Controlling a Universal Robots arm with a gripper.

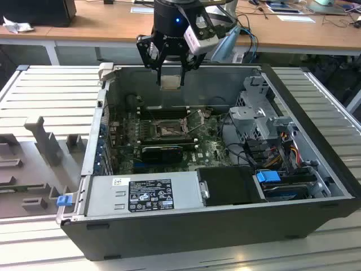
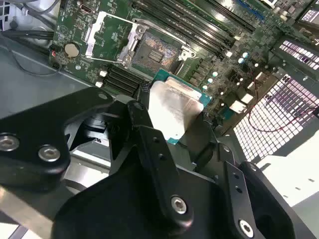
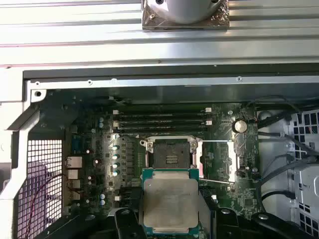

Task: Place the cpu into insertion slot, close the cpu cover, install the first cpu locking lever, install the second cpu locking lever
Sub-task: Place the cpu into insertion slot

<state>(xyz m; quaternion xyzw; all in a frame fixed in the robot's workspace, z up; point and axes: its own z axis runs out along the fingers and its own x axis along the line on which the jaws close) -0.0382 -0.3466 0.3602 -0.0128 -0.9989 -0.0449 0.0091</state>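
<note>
Holding: the gripper (image 1: 171, 81) is clamped on the cpu (image 1: 170, 83); its fingers press on two opposite edges; the silvery top faces both wrist views
Cpu position: in the air above the open computer case (image 1: 316, 169), near its far wall in the exterior view; well apart from the green board (image 3: 99, 149) below
Insertion slot: the insertion slot (image 3: 171, 154) is bare; its dark contact field is exposed; nothing sits in it
Cpu cover: the cpu cover (image 3: 236, 155) is swung open and lies just beside the slot; board shows through its cut-out
Locking levers: two thin bright rods (image 3: 215, 141) run along the open cover's edges; I judge them the released levers, neither hooked down
Done: the chip is in the grip and over the case; the socket stands open
Left: by my judgement all four steps; chip not yet seated, cover not closed, neither lever installed
</note>
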